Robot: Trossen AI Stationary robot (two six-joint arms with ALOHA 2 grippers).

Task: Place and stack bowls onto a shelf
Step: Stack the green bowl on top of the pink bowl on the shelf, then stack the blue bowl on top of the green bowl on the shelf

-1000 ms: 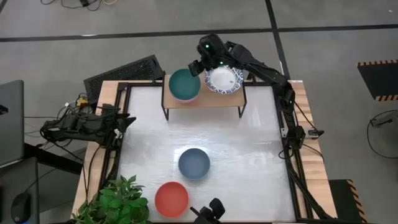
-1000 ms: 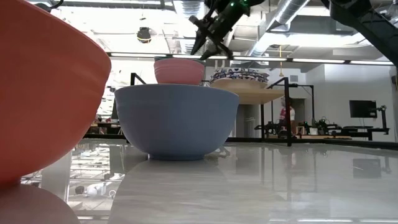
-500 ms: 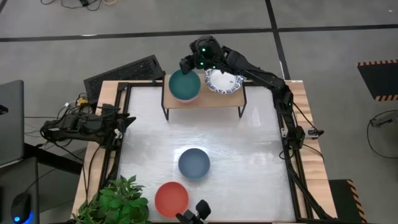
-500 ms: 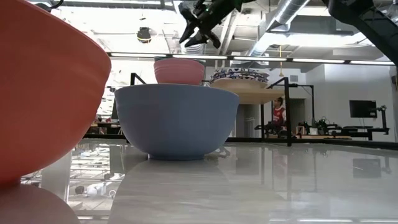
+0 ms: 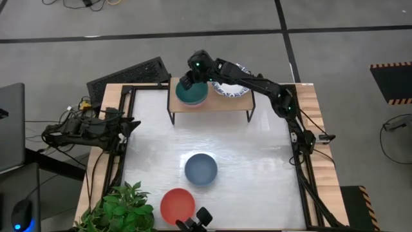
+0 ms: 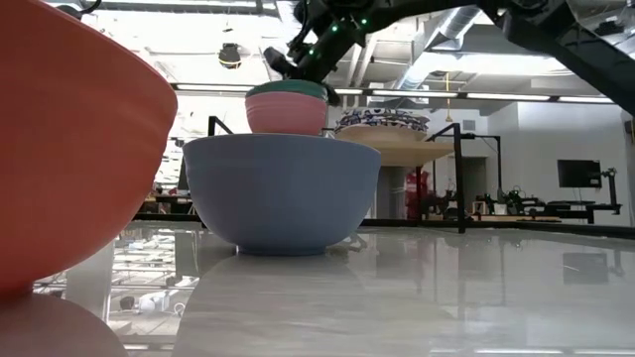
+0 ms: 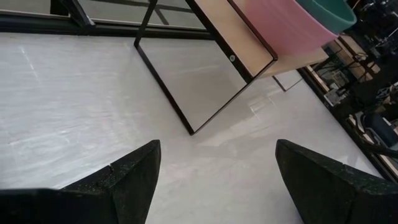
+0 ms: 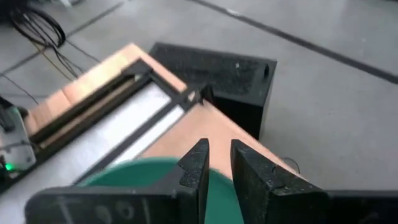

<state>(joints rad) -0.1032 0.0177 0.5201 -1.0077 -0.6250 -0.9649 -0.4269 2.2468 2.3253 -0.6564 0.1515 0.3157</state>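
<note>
On the left of the wooden shelf (image 5: 215, 103) a dark green bowl (image 5: 192, 95) sits nested in a pink bowl (image 6: 286, 114), and the green rim (image 6: 288, 89) stands above the pink one. A stack of white blue-patterned bowls (image 5: 233, 88) rests on the shelf's right, partly under my right arm. A blue bowl (image 5: 201, 169) and a red bowl (image 5: 177, 205) stand on the white table. My right gripper (image 5: 187, 80) is at the green bowl's far-left rim, with its fingers almost together. My left gripper (image 7: 214, 180) waits open at the table's left edge. My right gripper (image 8: 219, 146) comes slanting down from above and from the right onto the far-left rim (image 8: 140, 177) of the dark green bowl. The fingers hide the contact itself, and only a narrow gap shows between them. The bowl stays nested in the pink bowl.
A potted plant (image 5: 119, 206) fills the near-left corner beside the red bowl. A black box (image 5: 129, 74) lies off the table behind the shelf's left end. The shelf's thin black legs (image 7: 165, 84) stand on the far part of the table, with bare white surface between shelf and blue bowl.
My right gripper has moved toward the table's left, from above the gap between the two stacks to the green bowl's far-left rim, and has come down. In the low view the green rim now shows above the pink bowl, where only pink showed before.
</note>
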